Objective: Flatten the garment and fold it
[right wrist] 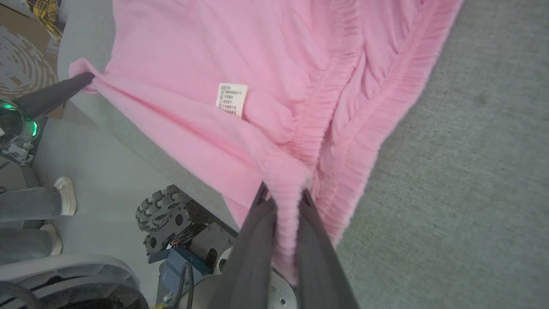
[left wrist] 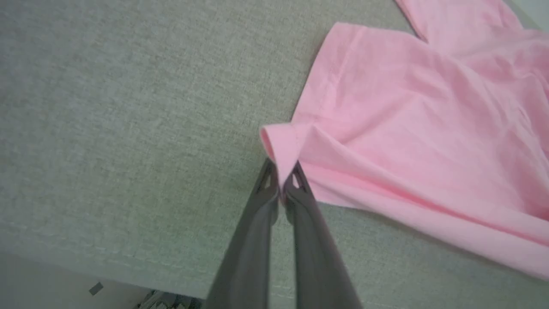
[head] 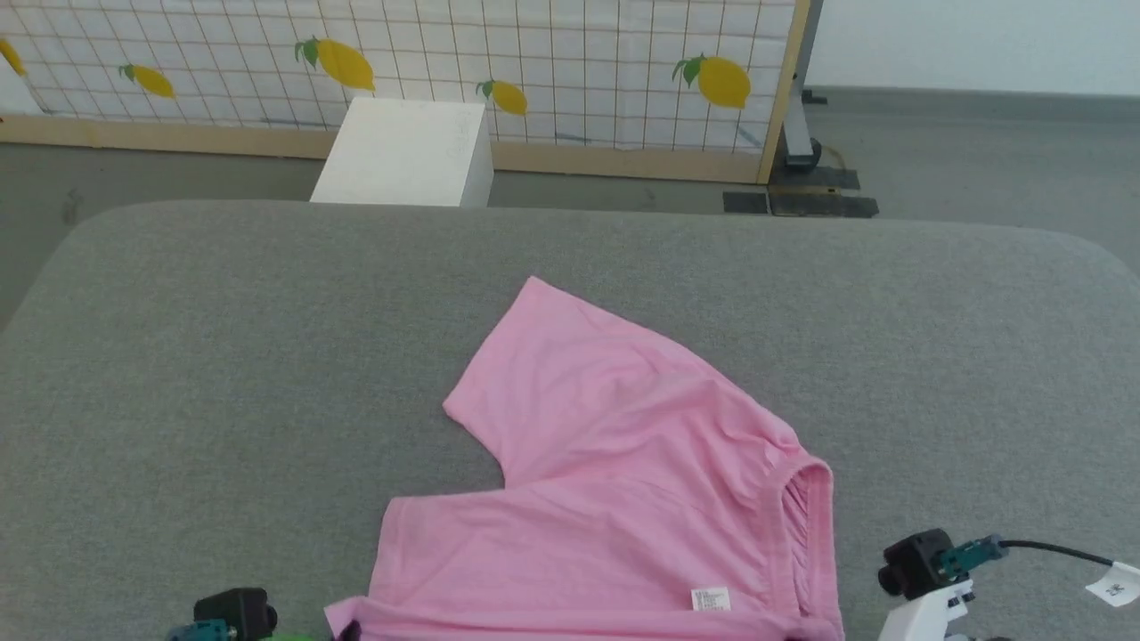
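The garment [head: 623, 463], a light pink pair of shorts, lies spread on the grey padded table [head: 223, 356], one leg pointing to the far side, its near edge at the table's front. A small white label [head: 711, 599] shows near the waist. In the left wrist view my left gripper [left wrist: 282, 180] is shut on a folded corner of a leg hem of the garment [left wrist: 411, 111]. In the right wrist view my right gripper [right wrist: 284, 199] is shut on the gathered waistband of the garment [right wrist: 351, 107], with the label [right wrist: 231, 99] beside it. The left gripper's fingers [right wrist: 55, 92] hold the hem corner there.
A white box [head: 405, 151] stands on the floor beyond the table, before a lemon-print grid screen [head: 401, 62]. In the right wrist view a person's feet [right wrist: 64, 197] and the robot's wheeled base [right wrist: 171, 219] show below the table's front edge.
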You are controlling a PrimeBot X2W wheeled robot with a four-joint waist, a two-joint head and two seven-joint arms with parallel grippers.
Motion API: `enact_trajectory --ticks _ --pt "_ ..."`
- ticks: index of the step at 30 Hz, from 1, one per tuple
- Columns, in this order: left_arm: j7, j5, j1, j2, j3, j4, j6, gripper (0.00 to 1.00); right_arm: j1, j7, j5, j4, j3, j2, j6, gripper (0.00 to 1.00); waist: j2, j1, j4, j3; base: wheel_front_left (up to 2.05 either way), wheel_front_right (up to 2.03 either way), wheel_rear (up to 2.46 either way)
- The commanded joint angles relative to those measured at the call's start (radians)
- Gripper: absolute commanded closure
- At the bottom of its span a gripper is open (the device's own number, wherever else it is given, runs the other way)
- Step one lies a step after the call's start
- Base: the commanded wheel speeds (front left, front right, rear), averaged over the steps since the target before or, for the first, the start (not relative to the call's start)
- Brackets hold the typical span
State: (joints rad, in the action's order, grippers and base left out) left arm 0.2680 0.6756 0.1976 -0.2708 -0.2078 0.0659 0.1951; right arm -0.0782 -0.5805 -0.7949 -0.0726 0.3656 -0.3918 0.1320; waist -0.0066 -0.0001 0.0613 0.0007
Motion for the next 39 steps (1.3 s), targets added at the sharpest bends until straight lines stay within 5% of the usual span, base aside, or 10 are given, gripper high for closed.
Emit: enact_trajectory --ticks 1,10,26,39 --pt "-0.009 0.014 0.001 -0.007 0.015 -0.019 0.006 1.0 0.0 -0.003 -0.005 0.012 -0.023 0.002 -0.001 1.0 0.0066 0.0001 -0.003 -0.001 0.0 0.0 0.0" --pt "-0.001 -0.02 -0.256 -0.032 -0.002 -0.039 -0.039 1.0 0.085 0.002 0.075 0.046 -0.16 0.078 -0.001 1.0 0.0066 0.0001 -0.031 0.069 0.0 0.0 0.0" --pt "0.054 -0.108 -0.902 -0.026 -0.129 0.374 -0.226 1.0 0.293 -0.033 0.193 0.062 -0.254 0.201 -0.001 1.0 0.0066 0.0001 -0.138 0.352 0.0 0.0 0.0" --pt "0.037 -0.15 -1.118 0.004 -0.176 0.627 -0.255 1.0 0.324 -0.046 0.201 0.075 -0.243 0.252 -0.001 1.0 0.0066 0.0001 -0.191 0.45 0.0 0.0 0.0"
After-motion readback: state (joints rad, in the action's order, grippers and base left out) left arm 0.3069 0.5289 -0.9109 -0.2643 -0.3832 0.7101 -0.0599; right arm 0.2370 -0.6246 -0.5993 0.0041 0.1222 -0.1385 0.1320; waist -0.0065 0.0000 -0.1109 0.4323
